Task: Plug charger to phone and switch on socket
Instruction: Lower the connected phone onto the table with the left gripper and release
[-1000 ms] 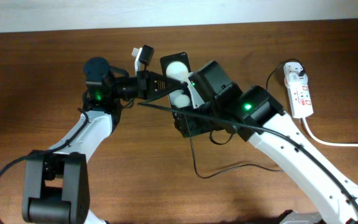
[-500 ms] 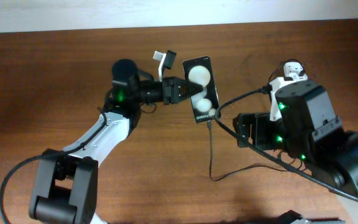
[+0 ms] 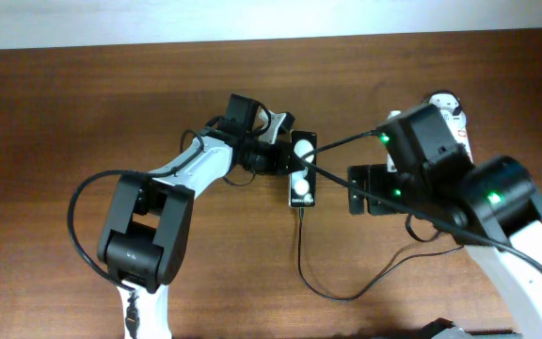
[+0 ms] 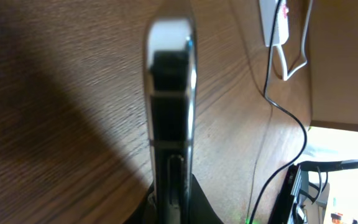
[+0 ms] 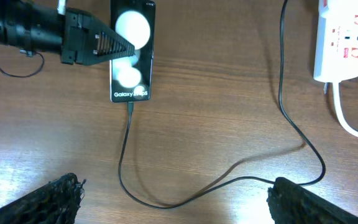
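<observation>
The phone (image 3: 302,174) is held face up just above mid-table, also in the right wrist view (image 5: 131,56). My left gripper (image 3: 277,156) is shut on its left edge; in the left wrist view the phone (image 4: 169,112) stands edge-on between the jaws (image 4: 169,202). The charger's black cable (image 5: 128,162) runs from the phone's bottom end, loops over the table and rises toward the socket (image 5: 340,40). The white plug (image 3: 446,101) peeks out behind my right arm. My right gripper (image 5: 179,199) is wide open and empty, high above the cable loop.
The socket's thick white cord (image 5: 347,121) runs off to the right. The right arm (image 3: 431,160) covers most of the socket in the overhead view. Bare wooden table (image 3: 111,94) lies left and front.
The right gripper has left the phone and swung back to the right, over the cable. The left gripper has carried the phone right and toward mid-table. The cable now hangs from the phone's bottom end.
</observation>
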You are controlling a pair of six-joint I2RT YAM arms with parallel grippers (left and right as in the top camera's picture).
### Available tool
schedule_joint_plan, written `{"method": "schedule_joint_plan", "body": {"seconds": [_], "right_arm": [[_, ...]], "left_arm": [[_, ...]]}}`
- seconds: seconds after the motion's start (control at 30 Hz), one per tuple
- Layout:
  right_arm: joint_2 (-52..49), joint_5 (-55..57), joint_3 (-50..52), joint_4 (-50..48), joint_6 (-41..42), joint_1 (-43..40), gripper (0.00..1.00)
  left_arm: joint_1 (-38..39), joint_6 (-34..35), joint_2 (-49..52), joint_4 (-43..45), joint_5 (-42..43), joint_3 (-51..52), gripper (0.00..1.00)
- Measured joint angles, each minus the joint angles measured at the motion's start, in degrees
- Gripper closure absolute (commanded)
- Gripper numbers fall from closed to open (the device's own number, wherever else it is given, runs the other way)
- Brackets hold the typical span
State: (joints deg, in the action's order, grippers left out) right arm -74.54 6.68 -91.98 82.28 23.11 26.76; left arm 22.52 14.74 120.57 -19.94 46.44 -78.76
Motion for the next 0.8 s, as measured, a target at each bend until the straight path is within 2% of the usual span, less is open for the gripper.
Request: {"method": "schedule_joint_plan", "body": {"seconds": [0.03, 0.07, 0.1, 0.23, 0.27, 0.4, 0.53, 0.6, 0.63, 0.67, 0.73, 0.8], "right_arm": [[-1.9, 0.0, 0.0, 0.0, 0.0, 0.0, 0.01], [-3.1, 0.0, 0.0, 0.0, 0.0, 0.0, 0.01], [-4.4, 0.0, 0.0, 0.0, 0.0, 0.0, 0.01], [-10.7, -2.9, 0.0, 0.9, 0.0, 0.0, 0.01], [-11.1, -2.9, 0.0, 0.9, 0.2, 0.0, 0.01], [-11.0, -3.1, 0.0, 1.1, 3.8, 0.0, 0.01], [-7.5, 1.3, 0.0, 2.0, 11.0, 0.0, 0.01], [-2.6, 5.4, 0.0, 2.3, 13.6, 0.0, 0.01], [-0.2, 7.0, 0.0, 2.4, 14.2, 0.0, 0.01], [2.2, 8.6, 0.0, 2.4, 14.4, 0.0, 0.01], [6.4, 11.8, 0.0, 3.3, 14.6, 0.0, 0.01], [10.8, 16.5, 0.0, 5.0, 14.6, 0.0, 0.01]], "left_arm": [[-0.2, -0.1, 0.5, -0.5, -0.5, 0.0, 0.97], [-0.5, 0.0, 0.9, -1.2, -0.6, -0.1, 0.87], [-0.8, 0.0, 0.9, -1.8, -0.9, -0.1, 0.84], [-1.2, -0.2, 0.9, -3.1, -6.6, -0.2, 0.78], [-1.2, -0.3, 0.9, -3.9, -8.4, -0.2, 0.73], [-1.2, -0.6, 0.9, -5.2, -12.2, -0.2, 0.51], [-1.2, -0.7, 0.9, -5.3, -14.6, -0.3, 0.44], [-1.2, -0.7, 0.9, -5.1, -14.6, -0.5, 0.37], [-1.2, -0.7, 0.9, -5.1, -14.6, -0.6, 0.09], [-1.2, -0.7, 0.8, -5.1, -14.5, -0.7, 0.01], [-1.3, -1.3, 0.4, -5.1, -13.8, -1.5, 0.01], [-4.3, -3.0, -1.3, -9.7, -14.5, -1.4, 0.01]]}}
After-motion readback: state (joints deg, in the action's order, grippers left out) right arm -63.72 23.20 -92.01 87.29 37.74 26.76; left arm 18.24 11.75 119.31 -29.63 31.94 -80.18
